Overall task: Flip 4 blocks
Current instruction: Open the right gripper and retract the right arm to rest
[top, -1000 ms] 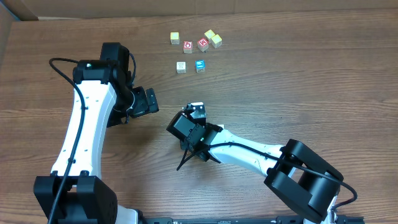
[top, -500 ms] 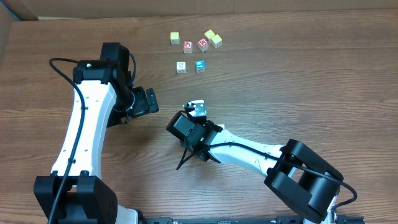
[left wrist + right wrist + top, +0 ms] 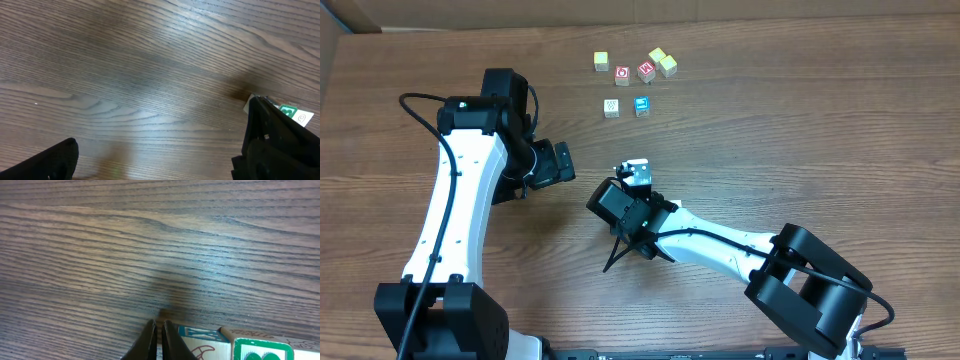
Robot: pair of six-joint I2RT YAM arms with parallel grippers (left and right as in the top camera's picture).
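1. Landmark: the dotted block (image 3: 610,107), a pale cube, sits on the wooden table (image 3: 820,120). All positions below are given relative to it.
2. Right gripper (image 3: 157,330): it is nearer the robot than the dotted block, slightly to its right and well apart from it. The two fingers are pressed together, with only a thin seam between them. They grip nothing, and the tips point at bare wood.
3. Patterned block (image 3: 200,342) and green-printed block (image 3: 260,350): both lie on the near side of the dotted block, at the right gripper's tip.
   - The patterned block, with a blue strip and a brown drawing, lies just beside the closed fingers.
   - The green-printed block stands side by side with it and appears to touch it.
4. Left gripper (image 3: 161,125): it is also nearer than the dotted block, but off to its left. The jaws stand wide apart over bare wood.
5. Blue-faced cube (image 3: 641,105): it is level with the dotted block, just beside it on the right, and does not touch it.
6. Red-faced cubes (image 3: 622,75): these two lie beyond the dotted block. One is almost straight behind it and the other is further right.
7. Yellowish cubes (image 3: 601,61): these are the farthest.
   - One lies beyond the dotted block and slightly left.
   - Two lie close together beyond it and to the right, next to the second red-faced cube.
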